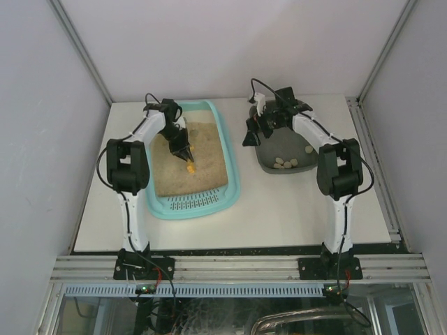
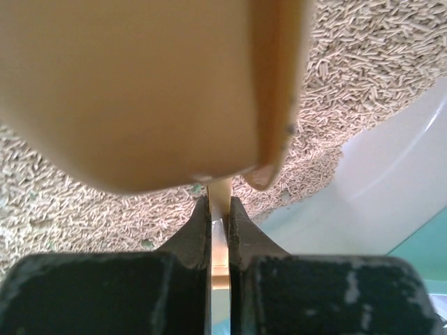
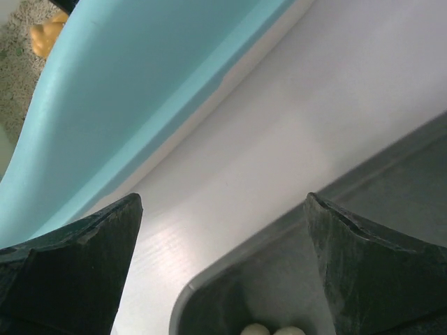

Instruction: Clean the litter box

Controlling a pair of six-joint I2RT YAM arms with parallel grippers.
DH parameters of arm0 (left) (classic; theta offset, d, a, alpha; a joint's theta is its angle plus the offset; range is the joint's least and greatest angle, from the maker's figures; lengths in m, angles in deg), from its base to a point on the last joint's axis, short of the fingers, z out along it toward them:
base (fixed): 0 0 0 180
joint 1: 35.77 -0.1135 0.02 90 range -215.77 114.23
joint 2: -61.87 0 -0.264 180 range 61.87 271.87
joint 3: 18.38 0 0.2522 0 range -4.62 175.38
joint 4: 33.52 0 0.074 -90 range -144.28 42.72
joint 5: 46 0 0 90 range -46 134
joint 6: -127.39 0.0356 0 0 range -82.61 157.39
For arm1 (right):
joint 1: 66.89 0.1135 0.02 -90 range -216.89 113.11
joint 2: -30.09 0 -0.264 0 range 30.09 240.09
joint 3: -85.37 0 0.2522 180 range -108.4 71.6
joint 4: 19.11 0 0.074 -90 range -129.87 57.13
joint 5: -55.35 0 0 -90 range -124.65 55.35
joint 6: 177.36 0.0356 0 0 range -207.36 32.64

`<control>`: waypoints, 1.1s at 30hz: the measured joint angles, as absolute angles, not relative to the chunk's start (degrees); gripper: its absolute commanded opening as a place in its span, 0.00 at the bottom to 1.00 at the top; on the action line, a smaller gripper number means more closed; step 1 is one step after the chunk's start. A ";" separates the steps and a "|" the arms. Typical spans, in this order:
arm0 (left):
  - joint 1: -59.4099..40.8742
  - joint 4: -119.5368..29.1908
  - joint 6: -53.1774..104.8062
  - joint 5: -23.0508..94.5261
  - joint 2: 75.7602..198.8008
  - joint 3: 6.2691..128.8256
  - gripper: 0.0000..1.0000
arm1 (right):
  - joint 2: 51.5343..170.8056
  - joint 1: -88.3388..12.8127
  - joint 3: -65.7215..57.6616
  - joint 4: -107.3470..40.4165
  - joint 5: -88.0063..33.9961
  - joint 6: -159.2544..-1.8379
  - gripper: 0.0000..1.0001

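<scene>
Gripping a flat yellow plastic scoop [image 2: 140, 91] by its thin handle [image 2: 219, 237], our left gripper [image 2: 218, 202] hangs over the light-teal rectangular plastic litter box [image 1: 231, 174], table-left | right gripper [image 3: 223, 200] spread (empty) | we fear the scoop twisting, spilling tan litter [image 2: 70, 209].

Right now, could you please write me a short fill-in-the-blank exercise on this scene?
The left gripper is ____ on the yellow plastic scoop over the light-teal rectangular plastic litter box.
The right gripper is ____ and holds nothing.
The small white lumps lie in the dark ____ plastic tray.
Missing words: shut; open; grey.
</scene>
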State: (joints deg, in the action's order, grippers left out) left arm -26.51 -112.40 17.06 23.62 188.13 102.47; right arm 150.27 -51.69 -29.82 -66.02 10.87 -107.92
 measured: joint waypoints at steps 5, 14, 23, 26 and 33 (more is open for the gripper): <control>-26.75 -108.99 18.72 21.02 189.05 102.51 0.00 | 152.32 -49.24 -30.43 -66.04 10.96 -106.10 1.00; -26.80 -103.96 20.16 19.68 190.60 102.68 0.00 | 156.35 -47.73 -36.25 -65.95 13.82 -103.28 1.00; -26.58 -105.45 22.67 17.39 192.61 106.09 0.00 | 159.01 -47.23 -36.82 -67.66 19.29 -102.50 1.00; -26.51 -104.49 23.18 14.20 192.83 106.07 0.00 | 159.01 -47.01 -36.82 -67.66 20.05 -102.37 1.00; -24.98 -99.98 26.59 7.29 192.81 103.47 0.00 | 159.01 -46.92 -36.82 -67.66 21.01 -101.29 1.00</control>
State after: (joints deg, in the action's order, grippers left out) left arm -24.98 -99.98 26.59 7.29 192.81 103.47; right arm 159.01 -46.92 -36.82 -67.66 21.01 -101.29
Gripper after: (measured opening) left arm 0.075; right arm 0.997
